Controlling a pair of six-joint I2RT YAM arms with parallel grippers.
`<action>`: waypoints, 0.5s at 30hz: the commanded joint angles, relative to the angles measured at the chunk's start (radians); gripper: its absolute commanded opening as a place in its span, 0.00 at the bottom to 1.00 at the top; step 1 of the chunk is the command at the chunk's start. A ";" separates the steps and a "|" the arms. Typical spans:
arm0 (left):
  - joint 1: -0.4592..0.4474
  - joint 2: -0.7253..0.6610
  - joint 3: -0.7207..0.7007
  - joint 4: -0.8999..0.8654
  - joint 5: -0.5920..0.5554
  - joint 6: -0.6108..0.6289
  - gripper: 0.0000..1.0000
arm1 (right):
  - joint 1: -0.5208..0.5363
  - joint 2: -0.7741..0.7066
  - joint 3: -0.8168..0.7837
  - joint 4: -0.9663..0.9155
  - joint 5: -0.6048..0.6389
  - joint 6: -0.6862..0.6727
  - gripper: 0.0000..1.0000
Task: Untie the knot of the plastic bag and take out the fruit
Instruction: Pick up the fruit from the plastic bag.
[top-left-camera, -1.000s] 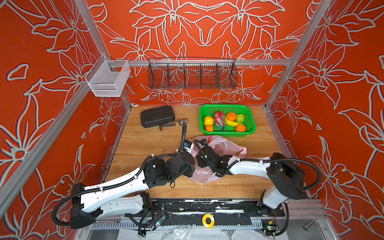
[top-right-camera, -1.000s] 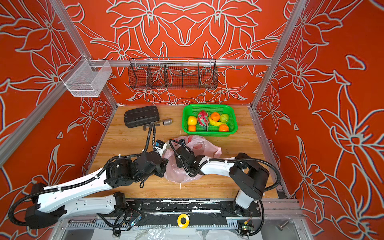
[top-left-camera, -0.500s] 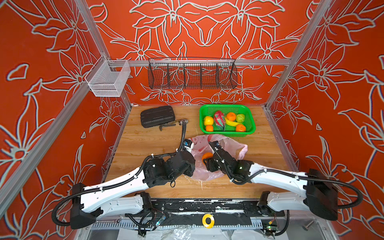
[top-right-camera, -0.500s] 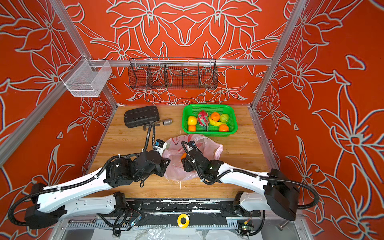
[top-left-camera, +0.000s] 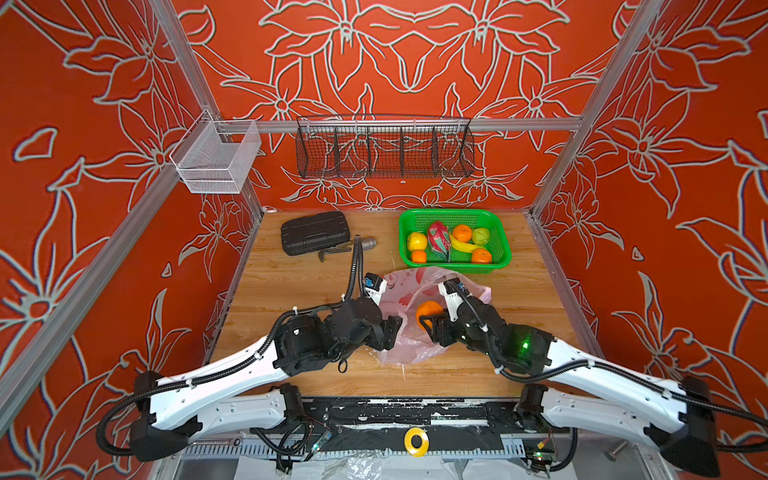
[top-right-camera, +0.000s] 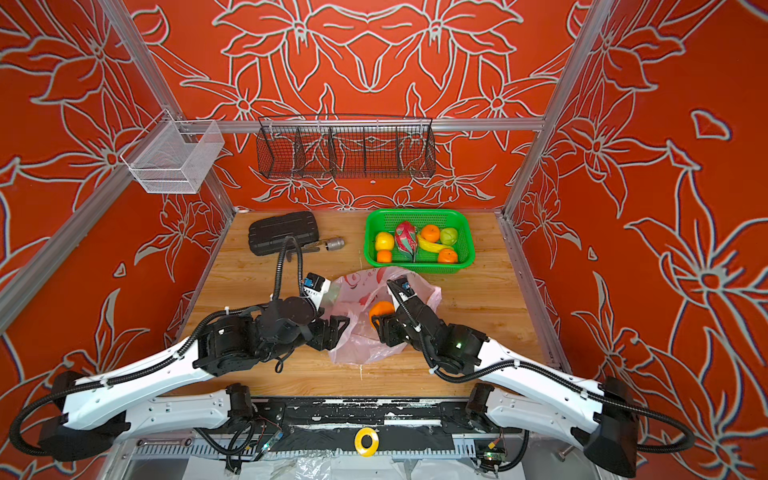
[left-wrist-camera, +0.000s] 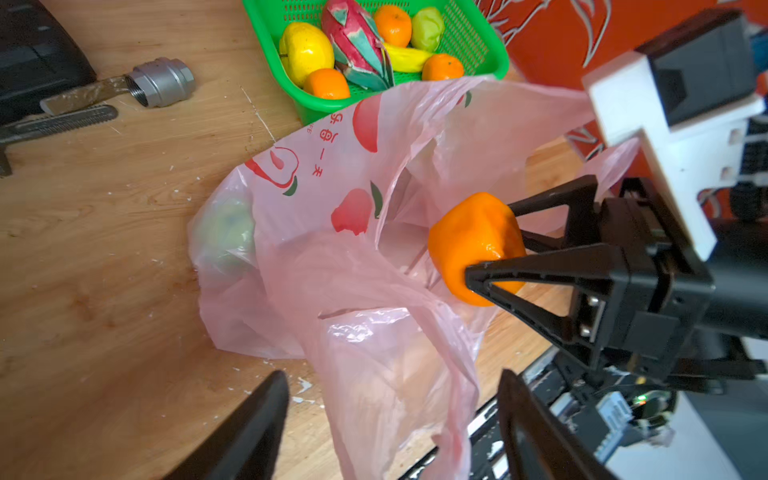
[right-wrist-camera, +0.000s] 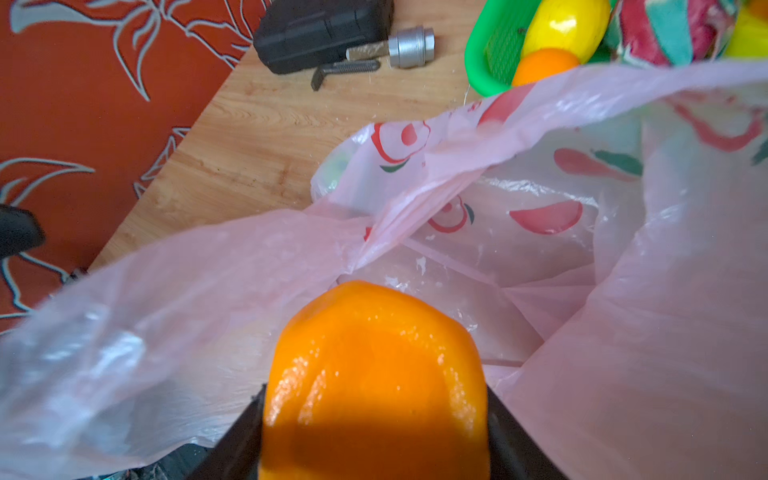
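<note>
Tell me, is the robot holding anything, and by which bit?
The right pincer squeezes an orange by its two sides, over the pink bag. The left pincer is open, holding nothing.

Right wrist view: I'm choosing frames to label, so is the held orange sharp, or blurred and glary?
Right wrist view: the orange is close and soft, its lower half in shadow with small glare specks; the plastic bag fold nearest the lens is blurred. Left wrist view: orange and bag print are sharp.
</note>
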 joint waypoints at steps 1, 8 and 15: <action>0.006 -0.040 0.039 0.018 0.026 0.018 0.86 | 0.004 -0.049 0.081 -0.066 0.087 -0.034 0.54; 0.006 -0.069 0.115 -0.001 0.045 0.048 0.92 | -0.037 -0.013 0.265 -0.124 0.156 -0.137 0.53; 0.006 -0.047 0.202 -0.024 0.094 0.104 0.97 | -0.219 0.093 0.427 -0.141 0.041 -0.172 0.53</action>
